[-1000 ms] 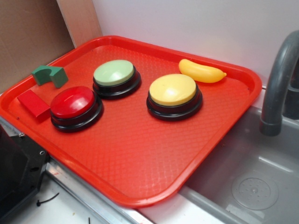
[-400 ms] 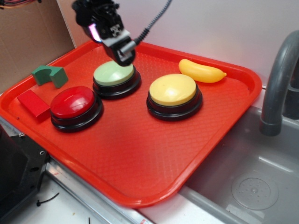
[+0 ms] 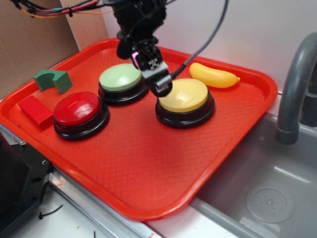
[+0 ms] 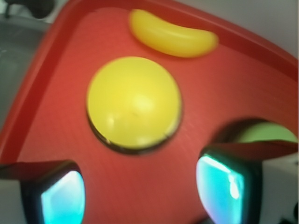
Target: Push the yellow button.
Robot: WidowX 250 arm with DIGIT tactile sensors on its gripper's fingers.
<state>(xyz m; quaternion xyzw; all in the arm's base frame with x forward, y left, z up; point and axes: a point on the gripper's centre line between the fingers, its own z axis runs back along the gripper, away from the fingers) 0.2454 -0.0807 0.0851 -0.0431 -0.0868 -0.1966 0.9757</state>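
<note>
My hand (image 3: 161,85) hangs off the dark arm over the red tray (image 3: 148,163), tip at the left rim of the yellow button (image 3: 184,95), in the gap toward the pale green button (image 3: 120,77). The wrist view shows two finger pads (image 4: 63,198) apart at the bottom corners with nothing between them but tray, so I read the hand as released and empty. The exterior view blurs the tip, so I can't tell whether it touches the dome or just hovers beside it; from the wrist it looks off the dome, with the button ahead of the pads (image 4: 134,103). The yellow button sits mid-tray on its black base, right of the pale green one, with the small yellow banana (image 3: 214,75) just behind it and apart from it. The red button (image 3: 78,108) is well to the left, with the red block (image 3: 35,110) and green arch block (image 3: 53,80) beyond that. To do this well, I judge I need to shift the hand right, over the dome's middle, then come straight down. An edge hit would likely slide off the curved plastic or skid the base on the tray. Closing the fingers first would give one blunt tip. Keep clear of the pale green button on the way, and don't clip the banana. Sink (image 3: 267,188) and faucet (image 3: 296,84) lie off to the right, not a factor.
</note>
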